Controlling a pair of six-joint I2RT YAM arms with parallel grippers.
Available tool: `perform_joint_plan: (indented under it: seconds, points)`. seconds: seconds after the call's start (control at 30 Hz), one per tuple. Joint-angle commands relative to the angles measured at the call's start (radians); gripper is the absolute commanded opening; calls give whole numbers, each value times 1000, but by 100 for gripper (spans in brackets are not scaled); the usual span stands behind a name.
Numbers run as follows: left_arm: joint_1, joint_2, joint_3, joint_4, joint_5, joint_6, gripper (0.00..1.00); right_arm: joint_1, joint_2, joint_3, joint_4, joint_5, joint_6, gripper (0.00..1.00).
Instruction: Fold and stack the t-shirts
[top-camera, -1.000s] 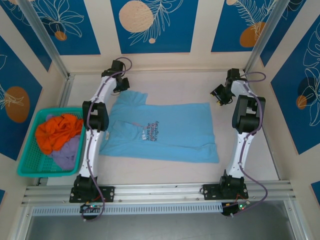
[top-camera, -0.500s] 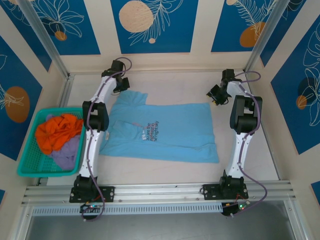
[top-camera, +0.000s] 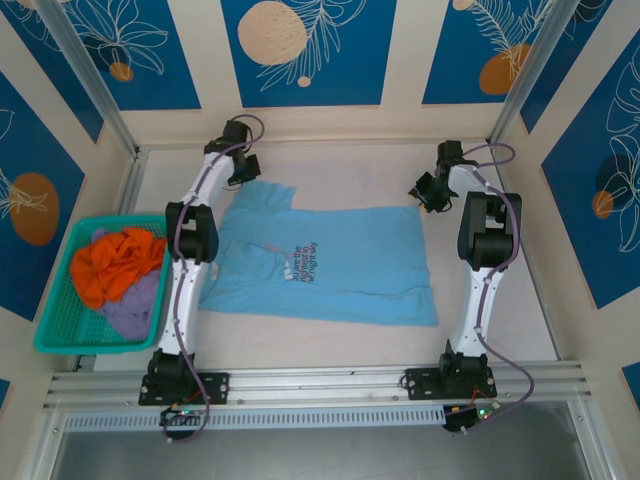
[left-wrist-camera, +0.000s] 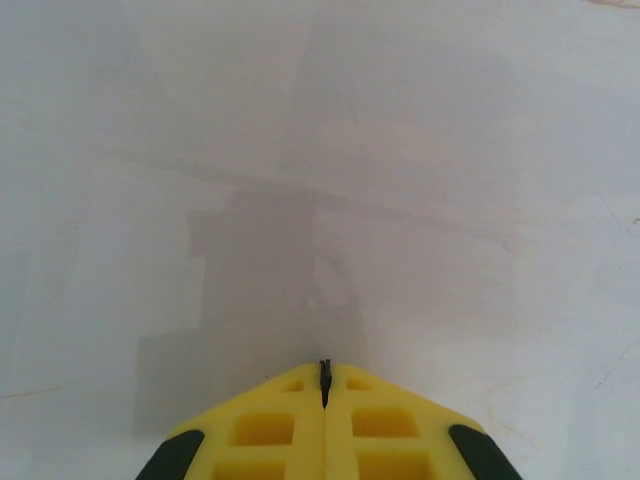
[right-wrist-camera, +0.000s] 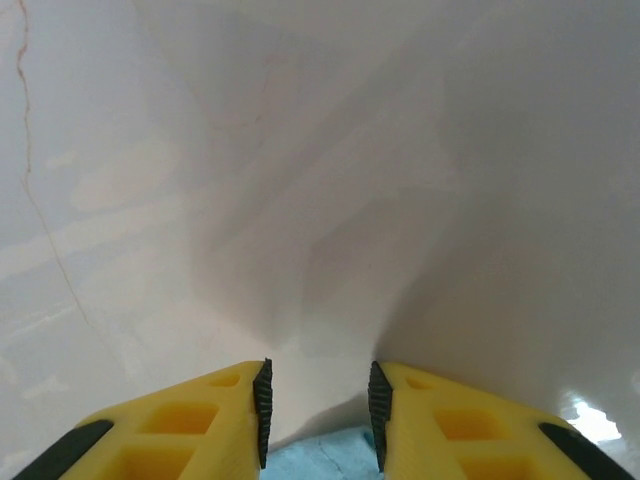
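Hidden/unclear, L to R: in the teal mesh basket (top-camera: 52, 300) the lilac cloth (top-camera: 135, 310) is partly buried under the orange cloth (top-camera: 115, 262). Both are crumpled, so can't tell the garment type. L arm (top-camera: 190, 235) crosses the sky-blue t-shirt (top-camera: 350, 265) & covers its L edge. L gripper (top-camera: 245, 172) sits at the shirt's far-L corner in top view, too small there to read. On the wrist cam the L gripper (left-wrist-camera: 324, 378) is clenched, yellow fingers (left-wrist-camera: 265, 430) pressed flat together & cut off by the frame bottom. Bare table (left-wrist-camera: 420, 160) w/ a grey shadow lies ahead. Can't tell if cloth is pinched underneath. Chest lettering (top-camera: 303, 262) is too small to read. R gripper (top-camera: 424, 192) hangs just beside the shirt's far-R corner. Its wrist cam shows the R gripper (right-wrist-camera: 318, 400) released, fingers (right-wrist-camera: 190, 425) apart, w/ a blue sliver of t-shirt (right-wrist-camera: 320, 458) btwn them at the frame bottom.

Vs 1 s ago: basket, L arm, L gripper & shirt sit in the same spots. R gripper has slid L, closer to the shirt corner, & the R arm (top-camera: 487, 235) has swung L w/ it.

Containers: basket holds orange cloth on top at far side, lilac at near-R. The t-shirt is outside it, spread flat mid-table, R of the basket w/ the L arm btwn.
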Motion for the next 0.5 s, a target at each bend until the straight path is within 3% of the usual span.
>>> perform_joint_plan:
  seconds: [0.0,0.47]
  points:
    - [-25,-32,8,3,24,-15,0,22,-4,-45,-82,-12,5,35]
    - [-29,-50,7,3,10,-18,0,23,-15,-48,-97,19,4,14]
